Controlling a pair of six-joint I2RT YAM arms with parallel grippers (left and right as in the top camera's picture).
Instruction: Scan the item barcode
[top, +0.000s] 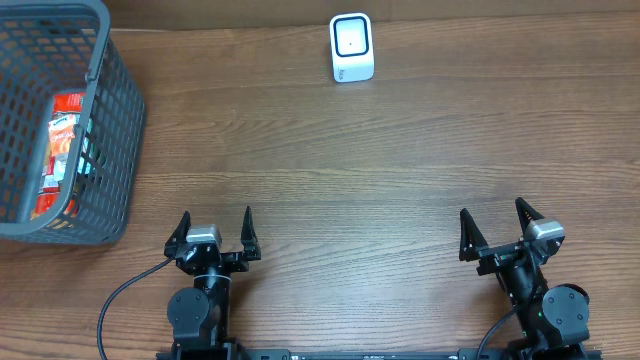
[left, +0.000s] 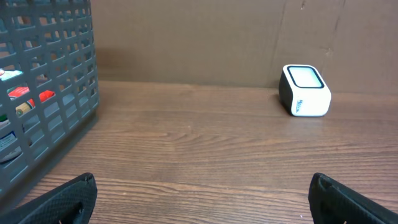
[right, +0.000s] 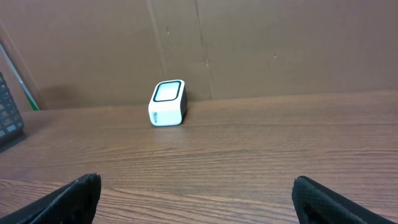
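Left gripper (top: 216, 216) and right gripper (top: 492, 210) sit at the near edge of the table (top: 350, 170), jaws spread, holding nothing. The red packet (top: 62, 150) lies inside the grey basket (top: 125, 120) at the far left corner. The white scanner (top: 351, 47) stands at mid far edge.

You are looking at a small white scanner (top: 352, 47) with a dark-framed window, sitting upright on the table (top: 400, 180) at about twelve o'clock in the overhead view, its window tilting up and toward six o'clock. The item (top: 62, 150), a red and white packet, is lying at about ten o'clock inside the grey basket (top: 120, 130), resting near its right wall. Through the mesh in the left wrist view, red, white, green and tan patches (left: 18, 93) are showing. Scanner and item are sitting well apart.
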